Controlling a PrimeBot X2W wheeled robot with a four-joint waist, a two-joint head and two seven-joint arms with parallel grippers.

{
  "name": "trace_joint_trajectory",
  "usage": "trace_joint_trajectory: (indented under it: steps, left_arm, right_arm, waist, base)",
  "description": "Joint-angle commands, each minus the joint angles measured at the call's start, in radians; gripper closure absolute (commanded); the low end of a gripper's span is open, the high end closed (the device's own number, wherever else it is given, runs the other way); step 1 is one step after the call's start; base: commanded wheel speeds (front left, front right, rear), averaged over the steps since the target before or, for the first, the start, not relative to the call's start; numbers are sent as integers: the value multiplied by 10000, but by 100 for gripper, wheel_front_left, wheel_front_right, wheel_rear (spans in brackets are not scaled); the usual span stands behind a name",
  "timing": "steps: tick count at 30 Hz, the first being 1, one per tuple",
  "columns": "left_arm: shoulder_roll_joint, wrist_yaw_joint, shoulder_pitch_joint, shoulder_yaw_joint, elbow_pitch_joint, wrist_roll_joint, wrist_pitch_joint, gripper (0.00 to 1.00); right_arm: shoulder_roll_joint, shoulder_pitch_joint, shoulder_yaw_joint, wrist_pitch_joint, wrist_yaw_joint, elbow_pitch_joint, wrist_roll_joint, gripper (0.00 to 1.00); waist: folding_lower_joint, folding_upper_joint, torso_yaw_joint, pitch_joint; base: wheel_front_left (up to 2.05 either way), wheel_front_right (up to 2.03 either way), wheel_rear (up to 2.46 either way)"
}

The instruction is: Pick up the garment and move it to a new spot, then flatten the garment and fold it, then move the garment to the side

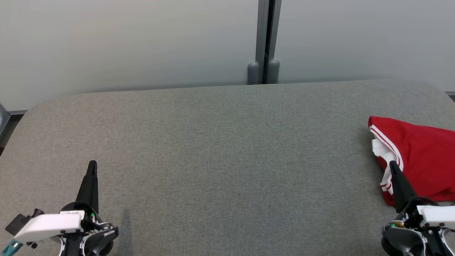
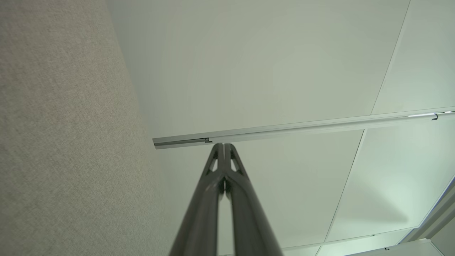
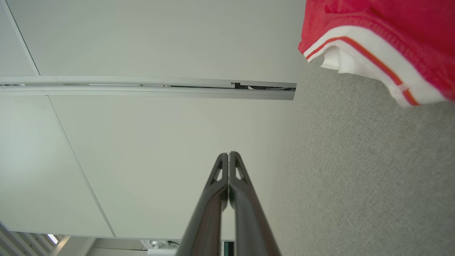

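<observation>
head view garment (image 1: 423,156) on table (image 1: 220,149), wrist views left gripper (image 2: 224,145), right gripper (image 3: 228,154) pressed together

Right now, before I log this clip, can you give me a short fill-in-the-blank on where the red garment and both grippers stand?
The red garment with white striped trim lies on the grey fabric-covered table toward the robot's ____ side.
The left gripper is ____, not open.
The right gripper, likewise closed, holds ____.
Missing words: right; shut; nothing.

Prob. 1 garment (image 1: 423,153), 2 grippers (image 1: 93,163) (image 1: 392,164), 1 tbl (image 1: 227,142).
</observation>
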Motion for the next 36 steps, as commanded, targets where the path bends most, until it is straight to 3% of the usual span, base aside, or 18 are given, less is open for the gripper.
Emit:
trace_joint_trajectory:
  steps: [1, 36]
  left_arm:
    - [23, -39, -120, 40, -30, -11, 37, 100]
    - [23, -39, -120, 37, -32, -13, 34, 100]
  right_arm:
    - [-35, -83, -12, 36, 0, 23, 19, 100]
    - [-35, -84, -13, 38, 0, 22, 15, 100]
  waist:
    - [0, 0, 0, 0]
    - [0, 0, 0, 0]
  base:
    - [0, 0, 0]
    - [0, 0, 0]
